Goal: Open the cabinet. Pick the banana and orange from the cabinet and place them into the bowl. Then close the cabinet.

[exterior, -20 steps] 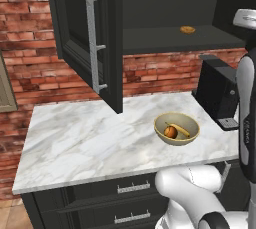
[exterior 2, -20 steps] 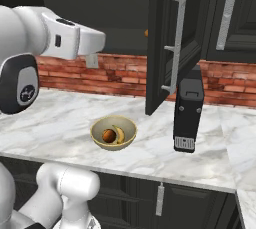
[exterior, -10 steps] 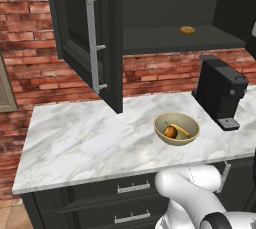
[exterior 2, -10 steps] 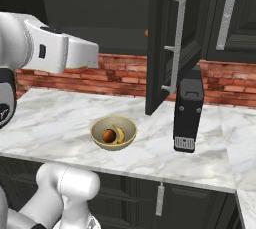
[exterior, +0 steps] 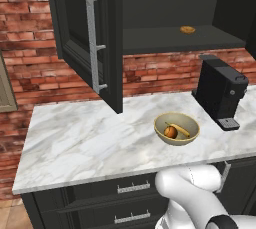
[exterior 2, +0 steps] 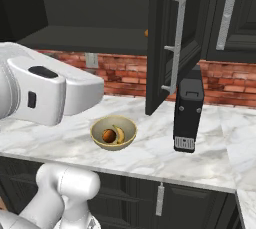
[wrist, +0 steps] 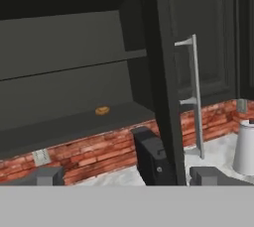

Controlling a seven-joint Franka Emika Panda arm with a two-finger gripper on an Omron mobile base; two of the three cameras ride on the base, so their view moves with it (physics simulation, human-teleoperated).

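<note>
The cabinet (exterior: 75, 18) stands open, its left door swung out with its long silver handle (exterior: 94, 43), its right door (exterior 2: 161, 48) hanging out over the counter. On the marble counter sits the tan bowl (exterior: 176, 138), with the orange (exterior: 170, 132) and the banana (exterior: 182, 130) lying inside; the bowl (exterior 2: 100, 142), orange (exterior 2: 108, 135) and banana (exterior 2: 120, 134) also appear in the right base view. My gripper (wrist: 128, 176) is open and holds nothing; it is raised, looking into the cabinet (wrist: 64, 72) from a distance. One dark fingertip (wrist: 44, 176) rises at each bottom corner.
A flat orange-brown lump (exterior: 187, 29) lies on the cabinet shelf (wrist: 102, 110). A black coffee machine (exterior: 220, 90) stands right of the bowl, under the right door. A pale jug (wrist: 245, 146) sits at the counter's far right. My white upper arm (exterior 2: 45, 93) spans the left of the right base view.
My arm has swung out of the left base view's right edge and looms larger and lower in the right base view. Bowl, fruit and doors have not moved.
</note>
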